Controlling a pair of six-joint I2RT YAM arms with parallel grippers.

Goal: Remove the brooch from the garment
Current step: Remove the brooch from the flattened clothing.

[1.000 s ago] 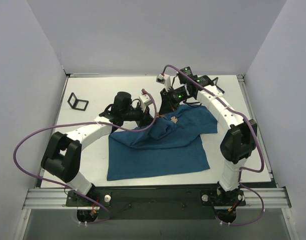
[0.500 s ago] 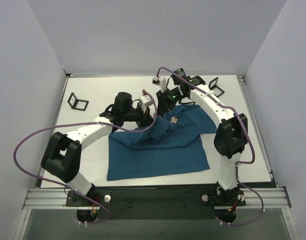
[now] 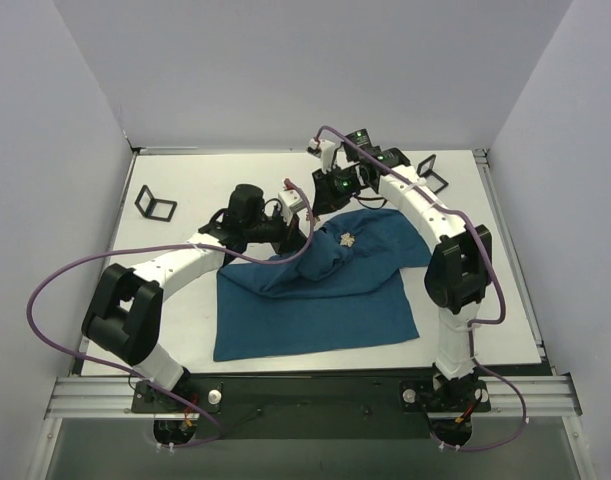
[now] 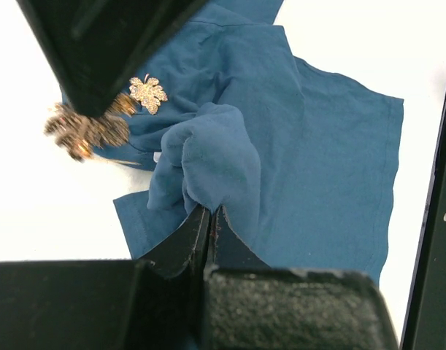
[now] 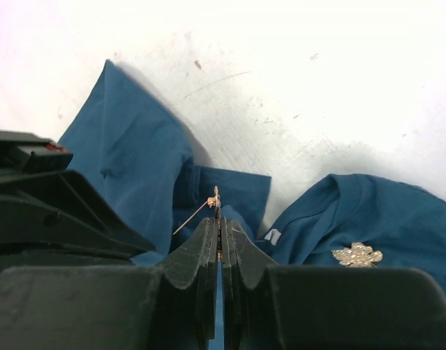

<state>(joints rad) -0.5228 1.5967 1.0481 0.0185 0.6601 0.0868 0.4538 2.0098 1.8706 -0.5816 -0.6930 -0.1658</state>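
Since 1 s prior: right gripper drawn back and to the L, off the far edge of the garment; R arm elbow swung inward; L arm, shirt and leaf-shaped gold ornament unchanged in posn. Item 1, brooch: tiny gold-orange irregular piece, pinched at the very tips of the R fingers, which are pressed together on it; thin pin seen projecting down-left; held just above the shirt's far edge; whether the pin touches fabric cannot be told. Item 2, garment: dark teal-blue tee, spread on white table, far part rumpled; small pale logo seen beside a fold. Item 3, left gripper: fingers clamped tight on a raised fold of the shirt, fabric bunched over the tips. Item 4, leaf-shaped gold ornament: laid on the shirt near the raised fold, apart from both grippers. Misc.: black frame at far L of table; second black frame at far R; both off the shirt.
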